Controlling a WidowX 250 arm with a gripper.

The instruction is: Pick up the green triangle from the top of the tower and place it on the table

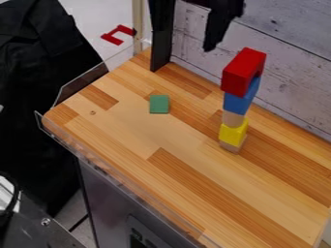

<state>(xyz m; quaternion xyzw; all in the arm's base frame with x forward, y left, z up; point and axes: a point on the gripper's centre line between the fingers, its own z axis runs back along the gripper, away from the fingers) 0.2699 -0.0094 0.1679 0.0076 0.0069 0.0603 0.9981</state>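
Claw [223, 25]: hung high; it was wide open.
Green block [159, 104]: lay on desk [136, 131].
Tower [238, 99]: stood apart, red-topped.

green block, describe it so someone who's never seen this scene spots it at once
On the striped wooden tabletop, find the tall tower of stacked blocks. Left of it in view lies a small green block, the only green piece, apart from the tower.

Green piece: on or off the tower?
Off. The green piece lies on the table, left of the tower in the camera view, with a visible gap between; a red block tops the stack.
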